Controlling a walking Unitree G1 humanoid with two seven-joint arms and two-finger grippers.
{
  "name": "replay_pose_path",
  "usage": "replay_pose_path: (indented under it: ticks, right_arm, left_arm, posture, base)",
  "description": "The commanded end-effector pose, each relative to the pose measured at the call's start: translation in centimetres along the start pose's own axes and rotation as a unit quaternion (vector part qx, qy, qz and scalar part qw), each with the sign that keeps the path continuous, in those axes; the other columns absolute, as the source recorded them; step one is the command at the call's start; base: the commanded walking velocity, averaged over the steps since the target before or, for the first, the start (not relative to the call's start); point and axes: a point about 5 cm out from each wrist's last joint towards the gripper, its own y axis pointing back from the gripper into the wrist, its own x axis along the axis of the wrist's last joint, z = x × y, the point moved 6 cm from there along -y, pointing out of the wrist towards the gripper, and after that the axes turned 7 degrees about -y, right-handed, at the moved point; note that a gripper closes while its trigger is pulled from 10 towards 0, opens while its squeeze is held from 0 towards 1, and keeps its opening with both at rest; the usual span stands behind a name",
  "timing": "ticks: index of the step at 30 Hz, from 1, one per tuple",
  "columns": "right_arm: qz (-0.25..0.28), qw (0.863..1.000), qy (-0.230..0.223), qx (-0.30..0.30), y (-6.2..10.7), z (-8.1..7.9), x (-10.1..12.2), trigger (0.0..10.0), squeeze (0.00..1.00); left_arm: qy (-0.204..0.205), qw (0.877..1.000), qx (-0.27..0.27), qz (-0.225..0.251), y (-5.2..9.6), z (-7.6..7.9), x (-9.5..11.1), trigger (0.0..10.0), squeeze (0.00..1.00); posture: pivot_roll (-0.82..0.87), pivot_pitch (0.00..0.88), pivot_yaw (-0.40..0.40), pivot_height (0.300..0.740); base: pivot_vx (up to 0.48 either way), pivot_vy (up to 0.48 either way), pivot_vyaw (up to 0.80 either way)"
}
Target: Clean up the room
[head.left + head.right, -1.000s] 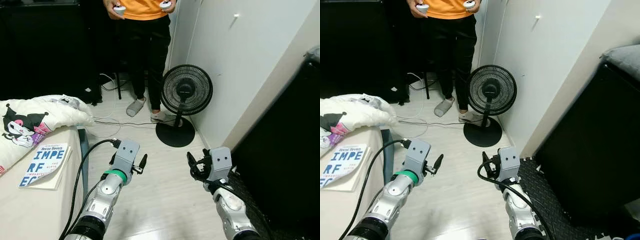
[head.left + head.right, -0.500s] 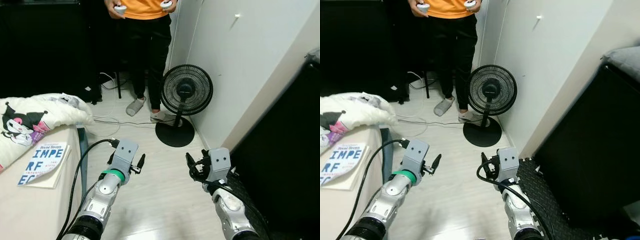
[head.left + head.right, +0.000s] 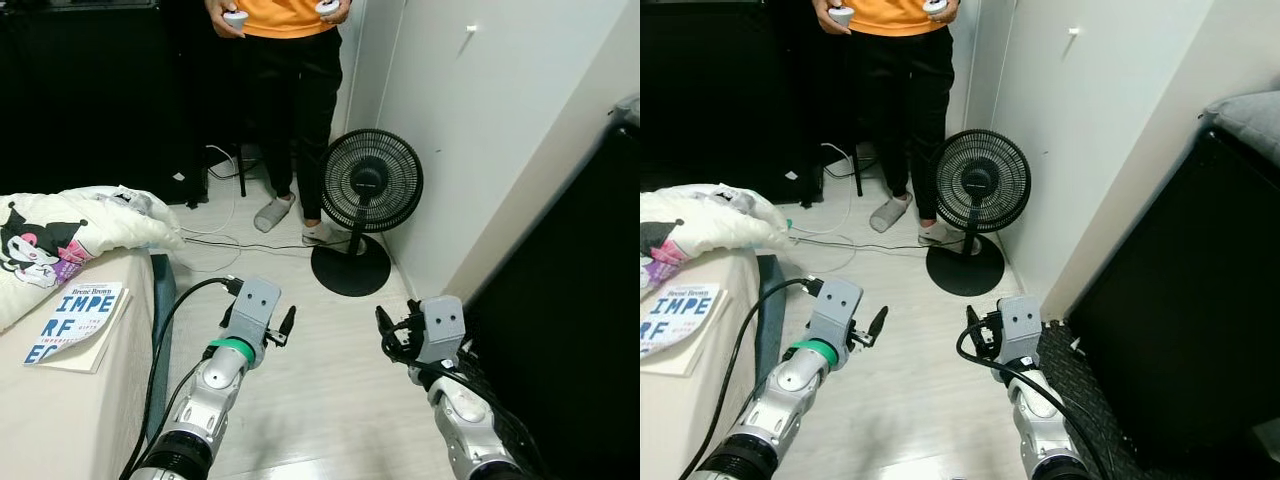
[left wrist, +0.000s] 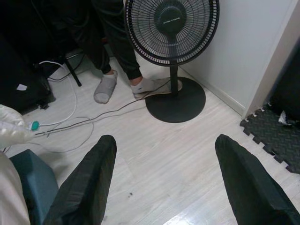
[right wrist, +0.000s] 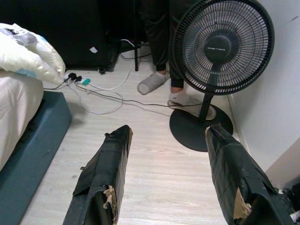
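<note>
A white book (image 3: 75, 325) with blue lettering lies on the bed (image 3: 60, 430) at my left. Beside it is a white cartoon-print blanket (image 3: 70, 235). My left gripper (image 3: 258, 328) hangs over the pale wood floor beside the bed; in the left wrist view the left gripper (image 4: 164, 183) is open with only floor between its fingers (image 4: 86, 187). My right gripper (image 3: 400, 335) is held low near the foam mat; in the right wrist view the right gripper (image 5: 168, 183) is open, its worn pads (image 5: 105, 178) holding nothing.
A black standing fan (image 3: 368, 190) is by the white wall (image 3: 480, 130). A person (image 3: 285, 100) in an orange top holds controllers behind it. Cables (image 3: 225, 240) trail across the floor. A dark cabinet (image 3: 1180, 300) and a black foam mat (image 3: 1065, 350) are on the right.
The view has shifted slightly, so the bed and book sit further left. Both arms hold about the same pose, fingers still apart.
</note>
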Motion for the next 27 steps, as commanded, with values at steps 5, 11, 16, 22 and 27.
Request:
replay_pose_path:
  ticks: [5,11,16,22,27]
  right_arm:
    - [-0.01,1.0,-0.001,-0.003,0.27,0.01,-0.62,10.0,0.0]
    - [-0.01,1.0,-0.001,-0.002,0.24,-0.02,-0.63,10.0,0.0]
    - [-0.01,1.0,-0.001,-0.003,0.23,-0.03,-0.63,10.0,0.0]
    - [-0.011,1.0,-0.001,-0.003,0.22,-0.02,-0.66,10.0,0.0]
    - [-0.01,1.0,-0.001,-0.004,0.22,-0.02,-0.66,10.0,0.0]
  left_arm:
    - [-0.004,1.0,-0.004,-0.01,0.24,0.17,-0.73,10.0,0.0]
    - [-0.004,1.0,-0.004,-0.008,0.22,0.16,-0.63,10.0,0.0]
    - [-0.004,1.0,-0.004,-0.008,0.21,0.16,-0.6,10.0,0.0]
    - [-0.004,1.0,-0.004,-0.007,0.2,0.16,-0.57,10.0,0.0]
    - [-0.004,1.0,-0.004,-0.007,0.19,0.15,-0.53,10.0,0.0]
  posture:
    - [0.02,0.034,0.017,0.736]
    - [0.02,0.035,0.018,0.736]
    - [0.02,0.036,0.019,0.736]
    - [0.02,0.035,0.019,0.736]
    - [0.02,0.035,0.02,0.736]
  base:
    - [0.0,-0.27,0.0]
    - [0.0,-0.308,0.0]
    - [0.0,-0.349,0.0]
    - [0.0,-0.379,0.0]
    - [0.0,-0.349,0.0]
